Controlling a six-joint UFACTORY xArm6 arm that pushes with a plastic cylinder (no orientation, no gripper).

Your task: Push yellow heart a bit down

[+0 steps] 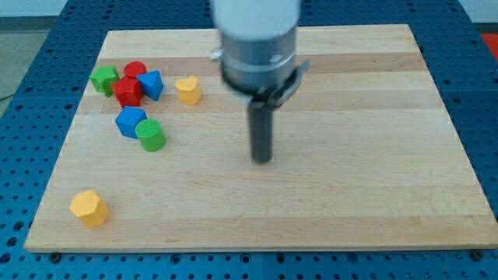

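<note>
Risk: my tip (pixel 263 160) is sitting mid-board, well apart from the yellow heart (pixel 187 90), which is lying at ten o'clock from it, near the board's (pixel 350 210) upper left. No jaws are fitted, so nothing is opening or gripping. Approaching from the side would be shoving the heart toward the blue block (pixel 151 84) and red block (pixel 127 92) at its nine o'clock; an off-centre contact would be spinning it. Heart's lobes are seemingly facing twelve o'clock; no clear long axis is showing.
</note>
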